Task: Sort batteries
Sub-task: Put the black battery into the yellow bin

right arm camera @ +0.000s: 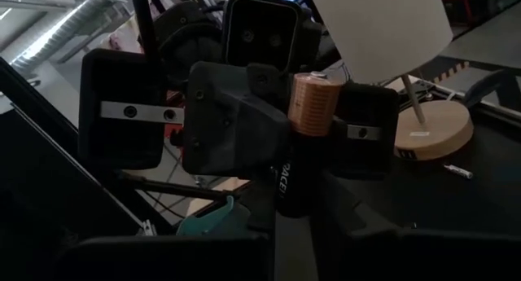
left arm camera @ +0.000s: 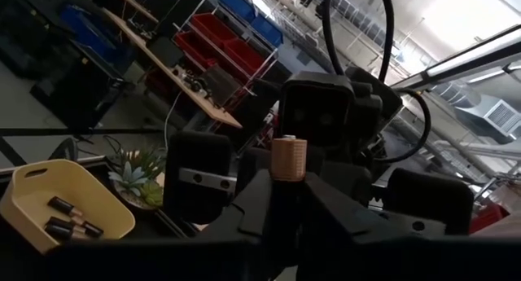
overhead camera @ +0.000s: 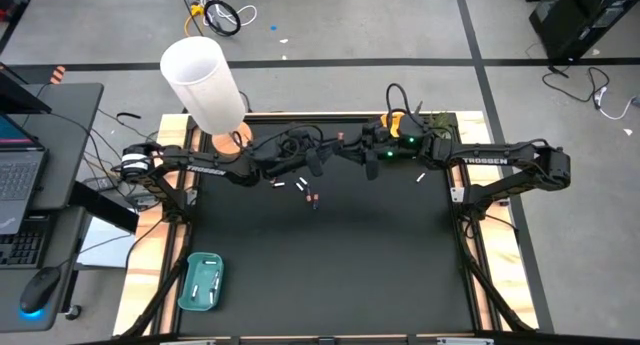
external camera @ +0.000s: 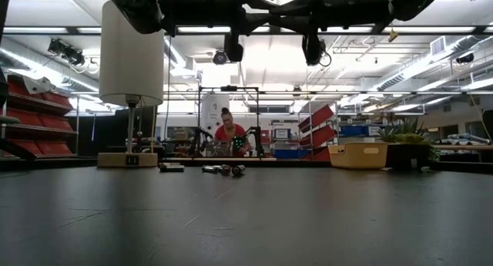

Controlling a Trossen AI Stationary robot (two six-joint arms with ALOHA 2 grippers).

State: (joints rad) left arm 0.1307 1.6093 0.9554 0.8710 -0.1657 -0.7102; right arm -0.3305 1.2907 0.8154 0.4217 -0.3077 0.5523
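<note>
A: Where do the two arms stand?

B: They meet in the air above the far middle part of the black worktop [overhead camera: 330, 275]. The left pincer [left arm camera: 285, 179] and the right pincer [right arm camera: 297, 191] face each other, very close.

A: And what is between them?

B: One cylindrical battery with a copper-coloured end and a black body [right arm camera: 313, 106]. It is lifted above the worktop and touches nothing below. In the left wrist view its copper end stands up between the left fingers, so the left pincer is closed on it. In the right wrist view its black body rises from between the right fingers, so the right pincer is also closed on the same battery.

A: Where are the other batteries?

B: A few small loose batteries [overhead camera: 300, 188] lie on the worktop just under the pincers, some white and some dark with a reddish end. One more white one [overhead camera: 421, 175] lies apart, nearer to the right arm. The shallow teal plastic tray [overhead camera: 201, 282] sits at the near left corner with pale batteries inside. The yellow plastic tray [left arm camera: 65, 204] is at the far edge and holds several dark batteries.

A: Anything else around?

B: A lamp with a white cylinder shade and a round wooden base [overhead camera: 205, 80] stands at the far left of the worktop. In the room behind, a person in a red top [external camera: 229, 132] sits at a bench.
</note>
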